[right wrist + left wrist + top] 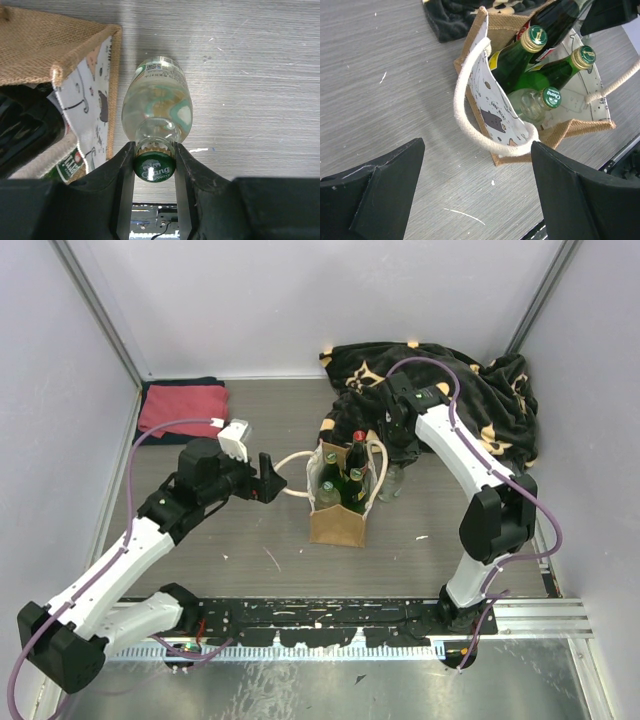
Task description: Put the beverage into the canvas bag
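Outside the edge of the canvas bag [55, 52], right claw [154, 162] pinches the beverage [157, 105].

One canvas bag [335, 525], four bottles [516, 59] inside, one clear bottle [157, 107] outside, one towel [182, 408], one blanket [480, 390].

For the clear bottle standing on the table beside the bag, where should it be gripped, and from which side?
At the narrow neck just under the green cap, coming straight down from above. The clear bottle stands upright, its body is wide and round, and the canvas bag crowds one side. The right gripper is closed there.
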`<state>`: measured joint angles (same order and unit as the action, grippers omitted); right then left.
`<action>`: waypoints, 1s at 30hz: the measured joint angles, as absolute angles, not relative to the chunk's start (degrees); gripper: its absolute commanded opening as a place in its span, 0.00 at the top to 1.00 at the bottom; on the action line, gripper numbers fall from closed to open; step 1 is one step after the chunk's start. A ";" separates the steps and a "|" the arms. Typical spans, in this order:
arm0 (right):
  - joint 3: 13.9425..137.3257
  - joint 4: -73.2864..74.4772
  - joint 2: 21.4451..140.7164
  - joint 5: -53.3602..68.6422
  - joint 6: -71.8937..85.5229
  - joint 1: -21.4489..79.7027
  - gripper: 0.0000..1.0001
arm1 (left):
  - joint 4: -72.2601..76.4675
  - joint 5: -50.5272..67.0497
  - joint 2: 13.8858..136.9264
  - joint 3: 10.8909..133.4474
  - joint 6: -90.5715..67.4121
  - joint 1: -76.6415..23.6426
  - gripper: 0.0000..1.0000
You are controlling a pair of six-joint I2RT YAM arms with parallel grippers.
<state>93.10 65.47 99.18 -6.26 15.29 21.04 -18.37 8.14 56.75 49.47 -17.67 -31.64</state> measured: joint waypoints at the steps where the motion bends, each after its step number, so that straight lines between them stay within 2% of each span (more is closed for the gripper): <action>1: 93.45 65.87 99.35 -6.87 15.27 21.02 0.99 | -18.35 8.32 56.40 49.52 -16.93 -31.64 0.06; 6: 95.11 67.57 99.72 -9.02 15.14 19.99 0.99 | -18.37 9.54 53.84 51.24 -12.19 -32.86 0.06; 13: 96.14 67.94 99.66 -9.69 15.09 16.19 0.99 | -17.87 11.16 50.41 51.68 0.47 -43.09 0.06; 22: 100.68 70.94 98.39 -9.87 14.06 10.13 0.99 | -14.66 14.50 51.99 47.20 15.25 -51.94 0.05; 30: 103.72 72.60 94.63 -9.34 13.61 9.65 0.99 | -7.90 15.68 58.83 43.70 22.68 -53.30 0.03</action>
